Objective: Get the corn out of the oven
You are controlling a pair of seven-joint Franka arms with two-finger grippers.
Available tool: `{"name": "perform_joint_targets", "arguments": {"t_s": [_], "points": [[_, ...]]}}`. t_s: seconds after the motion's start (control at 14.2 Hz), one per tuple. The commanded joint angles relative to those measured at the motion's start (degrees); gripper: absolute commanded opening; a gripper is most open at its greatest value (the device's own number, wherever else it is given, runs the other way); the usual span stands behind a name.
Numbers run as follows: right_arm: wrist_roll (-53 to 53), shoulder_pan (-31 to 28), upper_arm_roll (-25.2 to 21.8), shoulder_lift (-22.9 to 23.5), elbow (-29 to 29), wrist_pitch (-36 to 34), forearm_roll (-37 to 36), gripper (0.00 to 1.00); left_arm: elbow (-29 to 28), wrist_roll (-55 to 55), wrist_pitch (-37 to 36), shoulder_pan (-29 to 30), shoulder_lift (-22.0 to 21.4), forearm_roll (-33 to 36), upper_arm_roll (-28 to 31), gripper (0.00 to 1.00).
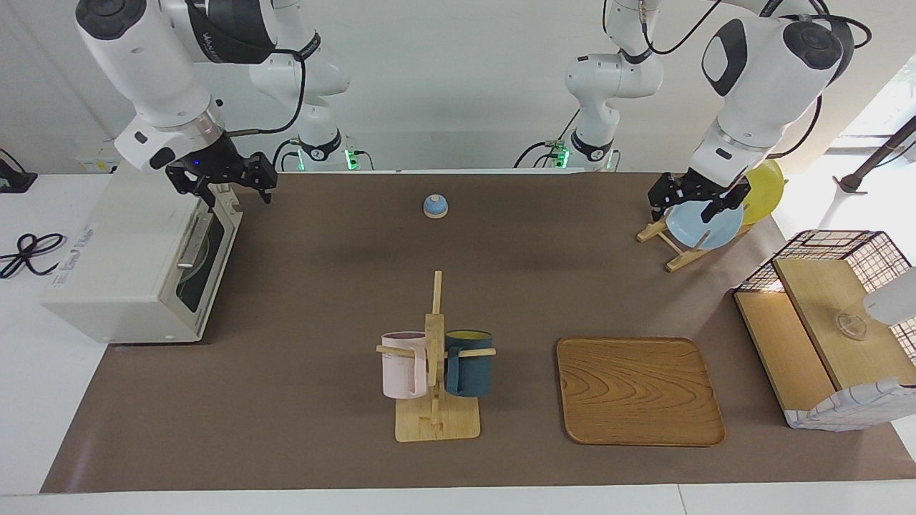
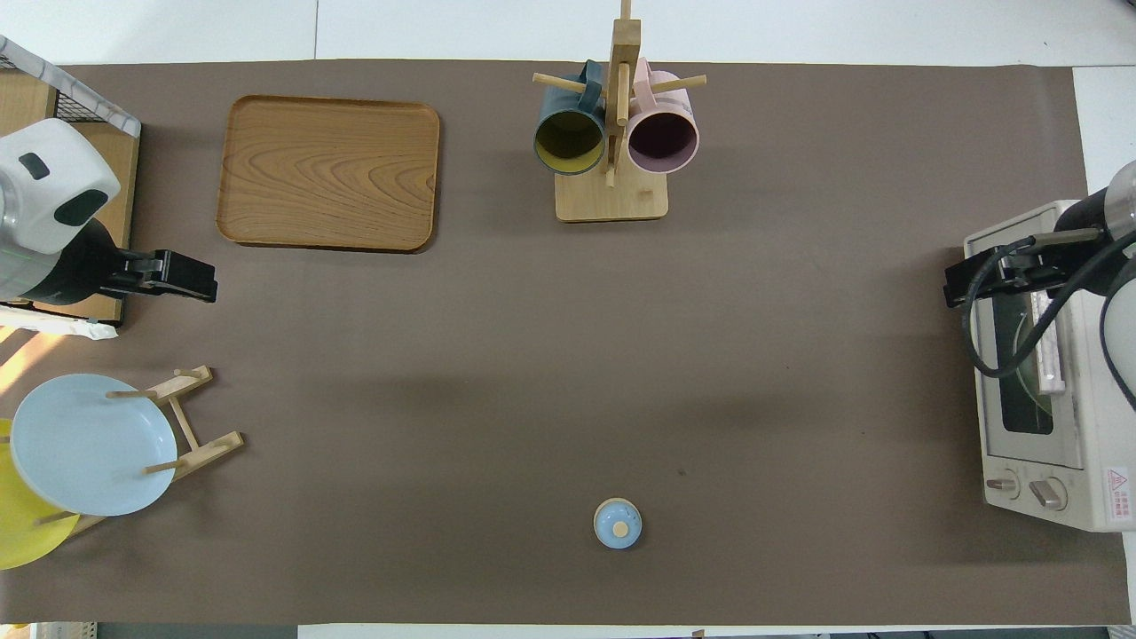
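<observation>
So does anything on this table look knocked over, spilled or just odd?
Nothing stands out. The mugs hang on their stand, the plates sit in their rack, the oven door is shut, and the wooden tray lies flat.

1. A brown-covered table (image 1: 322, 300) fills the frame.
2. At its left edge sits the off-white oven (image 1: 136, 272).
3. Lower centre: a wooden mug stand (image 1: 436, 418).
4. Lower right: a wooden tray (image 1: 637, 390).
5. Upper centre: a small blue lid (image 1: 435, 206).
6. Upper right: a plate rack (image 1: 676, 250).

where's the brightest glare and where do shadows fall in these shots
Facing view: daylight washes out the corner by the wire basket, and soft arm shadows cross the brown mat. Overhead view: sun streaks fall by the blue plate, and the oven door glass reflects.
</observation>
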Motion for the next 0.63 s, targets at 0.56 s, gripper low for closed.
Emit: {"name": "perform_joint_targets", "arguments": {"t_s": [0.56], "points": [[-0.8,-1.3,-0.5,-1.4,-2.9,3.7,0.6,1.00,0.4,0.5,-0.3,0.6,-0.2,1.0,-0.3,1.00]]}}
